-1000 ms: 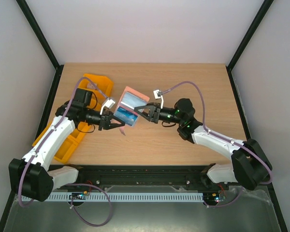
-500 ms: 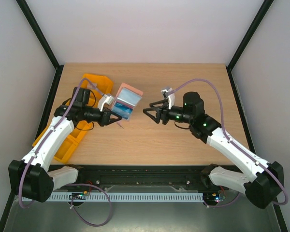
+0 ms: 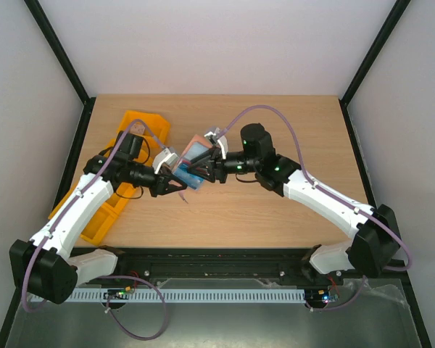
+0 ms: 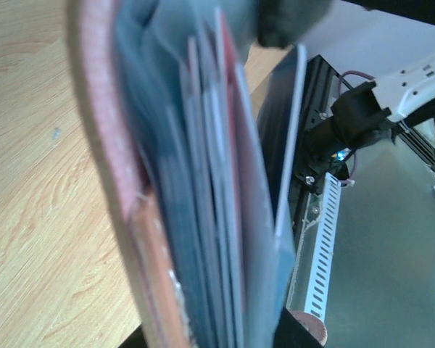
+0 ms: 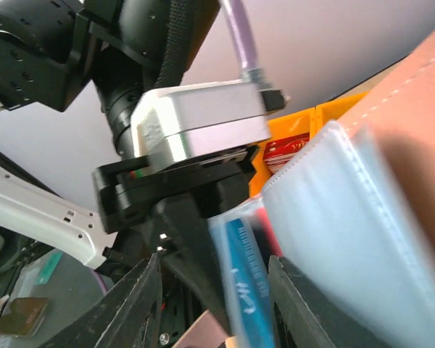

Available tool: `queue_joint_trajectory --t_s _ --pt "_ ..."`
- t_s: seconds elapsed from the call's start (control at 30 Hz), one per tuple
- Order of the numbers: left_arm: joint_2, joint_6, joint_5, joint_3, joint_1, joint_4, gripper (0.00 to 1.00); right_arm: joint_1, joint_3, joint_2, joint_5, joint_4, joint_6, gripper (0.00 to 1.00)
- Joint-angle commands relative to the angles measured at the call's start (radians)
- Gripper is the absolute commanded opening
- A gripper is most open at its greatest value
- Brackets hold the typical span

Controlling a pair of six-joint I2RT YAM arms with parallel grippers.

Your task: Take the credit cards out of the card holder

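Observation:
My left gripper (image 3: 175, 183) is shut on the lower edge of the card holder (image 3: 200, 147) and holds it open and upright above the table. In the left wrist view the holder (image 4: 116, 145) is edge-on: reddish-brown cover on the left, grey-blue sleeves beside it, and a thin red card edge (image 4: 228, 94) among them. My right gripper (image 3: 197, 171) is open at the holder's inner side. In the right wrist view its fingers (image 5: 141, 304) straddle a clear sleeve holding the teal card (image 5: 245, 290). A red-pink edge (image 5: 273, 233) shows behind that sleeve. The jaws are not closed on anything.
Orange plastic bins (image 3: 141, 127) stand at the left of the table, close behind the left gripper; one also shows in the right wrist view (image 5: 297, 138). The two arms meet just left of the table's middle. Black frame posts stand at the table's corners.
The right gripper pulled back to the right half a second ago and has come back in to the holder, jaws open around a sleeve. The left gripper kept hold of the holder.

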Motion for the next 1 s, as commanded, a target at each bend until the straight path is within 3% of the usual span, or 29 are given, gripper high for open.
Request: queue_joint_trajectory --t_s 0.0,0.2,0.4,0.6,0.73,0.9,0.97 --pt "-0.014 0.133 0.116 0.048 -0.001 -0.091 0.02 -0.003 0.053 0.041 -0.009 -0.024 -0.041 0.39" --pt "-0.006 0.126 0.122 0.05 -0.002 -0.08 0.02 0.004 0.032 0.077 -0.054 0.017 0.007 0.24" --pt "-0.006 0.083 0.126 0.05 0.004 -0.054 0.02 0.043 0.009 0.076 -0.106 -0.006 -0.034 0.17" --pt "0.001 0.065 0.129 0.05 0.005 -0.04 0.02 0.094 0.019 0.073 0.056 -0.103 -0.123 0.2" --pt "-0.003 0.063 0.137 0.048 0.012 -0.043 0.02 0.108 0.025 0.062 0.149 -0.121 -0.141 0.02" --pt "-0.011 0.073 0.147 0.033 0.021 -0.044 0.02 0.088 -0.014 0.001 0.174 -0.082 -0.13 0.02" --pt "-0.011 0.077 0.15 0.025 0.021 -0.043 0.1 0.073 -0.021 -0.012 0.171 -0.083 -0.123 0.02"
